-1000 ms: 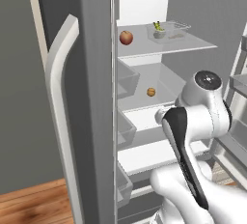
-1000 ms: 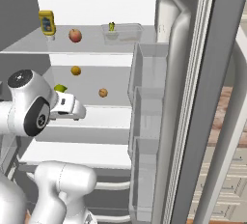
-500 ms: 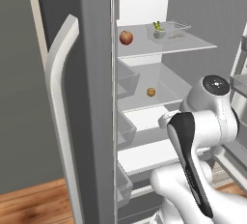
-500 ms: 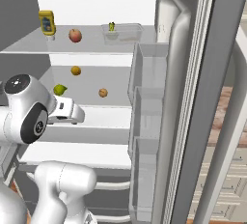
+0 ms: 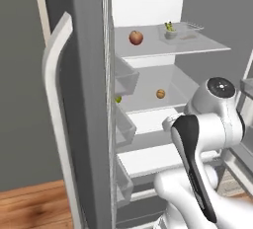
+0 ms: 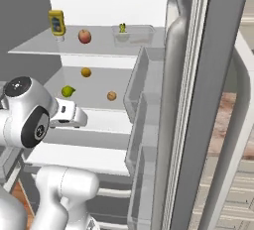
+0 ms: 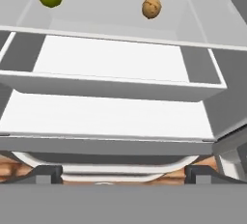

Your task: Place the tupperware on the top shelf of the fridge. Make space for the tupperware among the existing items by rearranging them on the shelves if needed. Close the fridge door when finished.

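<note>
Hand view: the hand (image 7: 123, 172), released and empty, faces the lower shelves (image 7: 116, 107) of the open fridge (image 5: 84, 99). The tupperware (image 6: 133, 34) sits on the top shelf (image 6: 44, 49), toward its right edge. The risk: the arm (image 5: 197, 144), inside the doorway, could catch the door (image 6: 208, 90) if it swings shut.

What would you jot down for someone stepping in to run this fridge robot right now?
Pincer: open, holding nothing, pulled back low in front of the fridge.
Tupperware: already on the top shelf, right of the red-orange fruit and a yellow bottle.
Shelf below: tan-brown item, an orange fruit, a green fruit.
Done: tub placed.
Left: close the fridge doors, which stand open.
</note>
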Motion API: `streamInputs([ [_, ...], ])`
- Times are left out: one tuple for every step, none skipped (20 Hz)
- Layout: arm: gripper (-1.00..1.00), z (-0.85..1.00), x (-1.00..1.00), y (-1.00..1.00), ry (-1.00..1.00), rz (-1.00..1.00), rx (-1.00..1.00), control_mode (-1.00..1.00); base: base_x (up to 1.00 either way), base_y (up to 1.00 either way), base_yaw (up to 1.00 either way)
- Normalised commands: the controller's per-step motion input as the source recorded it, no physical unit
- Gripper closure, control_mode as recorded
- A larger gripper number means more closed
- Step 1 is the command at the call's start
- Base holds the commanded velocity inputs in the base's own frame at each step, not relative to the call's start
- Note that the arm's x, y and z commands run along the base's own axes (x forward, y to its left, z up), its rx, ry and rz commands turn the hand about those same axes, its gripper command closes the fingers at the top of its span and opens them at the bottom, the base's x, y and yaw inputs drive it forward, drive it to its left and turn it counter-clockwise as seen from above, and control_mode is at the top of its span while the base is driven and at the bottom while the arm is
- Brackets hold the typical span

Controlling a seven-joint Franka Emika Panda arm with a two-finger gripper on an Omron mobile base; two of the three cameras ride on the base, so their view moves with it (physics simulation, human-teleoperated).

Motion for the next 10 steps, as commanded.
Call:
streamInputs([
  [-1.0, 0.0, 0.0, 0.0, 0.0, 0.0, 0.0, 1.0, -0.26, -0.51, 0.22],
  [-1.0, 0.0, 0.0, 0.0, 0.0, 0.0, 0.0, 1.0, -0.34, -0.48, 0.19],
  [-1.0, 0.0, 0.0, 0.0, 0.0, 0.0, 0.0, 1.0, -0.4, -0.41, 0.19],
  [-1.0, 0.0, 0.0, 0.0, 0.0, 0.0, 0.0, 1.0, -0.51, -0.26, 0.21],
  [-1.0, 0.0, 0.0, 0.0, 0.0, 0.0, 0.0, 1.0, -0.59, -0.13, 0.2],
  [-1.0, 0.0, 0.0, 0.0, 0.0, 0.0, 0.0, 1.0, -0.65, 0.0, 0.19],
  [-1.0, 0.0, 0.0, 0.0, 0.0, 0.0, 0.0, 1.0, -0.69, 0.0, 0.17],
  [-1.0, 0.0, 0.0, 0.0, 0.0, 0.0, 0.0, 1.0, -0.71, 0.0, 0.17],
  [-1.0, 0.0, 0.0, 0.0, 0.0, 0.0, 0.0, 1.0, -0.69, 0.0, 0.15],
  [-1.0, 0.0, 0.0, 0.0, 0.0, 0.0, 0.0, 1.0, -0.69, 0.0, 0.14],
])
